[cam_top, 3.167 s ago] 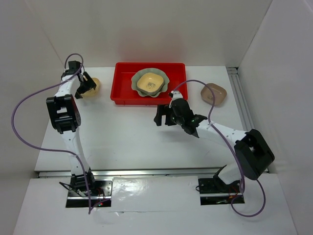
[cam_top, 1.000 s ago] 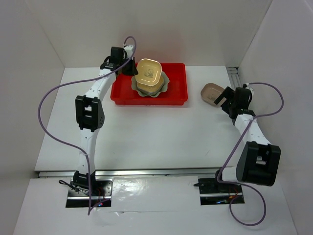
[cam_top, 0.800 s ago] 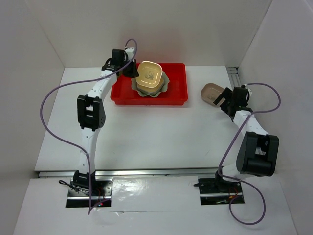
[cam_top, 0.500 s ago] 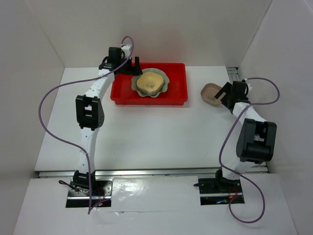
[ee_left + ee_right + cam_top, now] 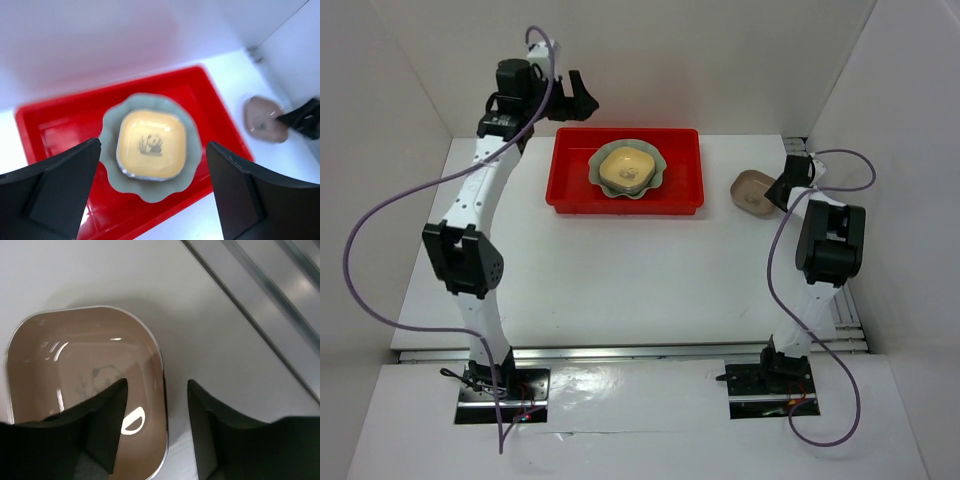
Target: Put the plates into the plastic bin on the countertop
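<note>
- The left gripper [image 5: 572, 100] hangs high over the back left corner of the plastic bin [image 5: 625, 208], close to the rear wall; its jaws are spread wide and hold nothing.
- The bin sits at the back of the countertop [image 5: 620, 270]; inside it lies the large pale green scalloped dish [image 5: 658, 172], and a yellow dish [image 5: 627, 168] with a small panda print rests in its middle.
- From the left wrist the yellow dish sits square within the scalloped one; whether other dishes are stacked under it cannot be told.
- The brown dish [image 5: 753, 190] lies upright on the countertop to the right of the bin, well apart from it and near the metal rail [image 5: 810, 180] by the right wall.
- The right gripper [image 5: 157, 381] is down at the brown dish's right rim — one finger inside the bowl, the other outside over the countertop.
- Its jaws are partly drawn in, yet a gap shows on each side of the rim; the dish is straddled, not pinched.
</note>
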You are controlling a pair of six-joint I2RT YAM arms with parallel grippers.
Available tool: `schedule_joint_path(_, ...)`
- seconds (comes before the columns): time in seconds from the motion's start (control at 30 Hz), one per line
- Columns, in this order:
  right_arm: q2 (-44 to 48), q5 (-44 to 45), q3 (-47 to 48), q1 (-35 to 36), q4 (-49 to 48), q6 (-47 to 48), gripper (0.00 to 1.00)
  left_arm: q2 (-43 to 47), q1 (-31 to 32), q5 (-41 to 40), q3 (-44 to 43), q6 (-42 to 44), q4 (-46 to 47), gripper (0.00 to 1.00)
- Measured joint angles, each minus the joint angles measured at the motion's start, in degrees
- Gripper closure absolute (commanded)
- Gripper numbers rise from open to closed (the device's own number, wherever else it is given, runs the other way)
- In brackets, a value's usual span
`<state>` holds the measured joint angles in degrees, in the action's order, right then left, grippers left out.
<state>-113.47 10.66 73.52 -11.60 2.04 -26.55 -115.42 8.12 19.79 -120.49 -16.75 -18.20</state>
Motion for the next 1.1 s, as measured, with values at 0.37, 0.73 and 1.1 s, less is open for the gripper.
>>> schedule_joint_path(0.37,-4.28,3.98,5.07,2.12,2.05,-1.86,1.0,11.17,-1.27,-8.11,-0.83,-3.43,-4.28,0.0)
schedule_joint_path(0.73,12.7,14.03,3.43,7.89,11.72,-6.71,1.0,28.39,-8.83,-14.25,22.51,-10.4,-13.31,0.0)
schedule_joint_path(1.1,25.77,15.74,3.67,22.14,8.92,-9.84,1.0,46.95,-7.08,-12.66,36.37,-12.04,-9.77,0.0)
